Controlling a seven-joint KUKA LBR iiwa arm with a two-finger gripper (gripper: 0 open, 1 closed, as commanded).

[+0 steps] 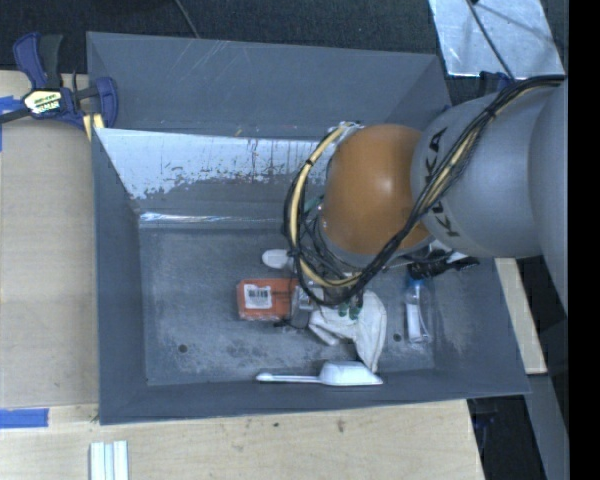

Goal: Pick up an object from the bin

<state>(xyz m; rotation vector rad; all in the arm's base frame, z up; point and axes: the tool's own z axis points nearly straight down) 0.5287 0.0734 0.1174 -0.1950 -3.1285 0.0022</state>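
Observation:
My gripper point(304, 308) reaches down below the arm's wrist near the middle of the bin floor, mostly hidden by the wrist and its cables. Touching its left side, or very nearly, lies a small orange box point(261, 299) with a white barcode label. Just to its right a crumpled white cloth point(366, 328) is bunched up, partly under the gripper. A white plastic spoon point(322, 375) rests along the front wall below them.
A small clear bottle point(415, 314) lies to the right by the bin's right wall. A small white object point(275, 259) peeks out from under the cables behind the orange box. The arm covers the bin's back right part.

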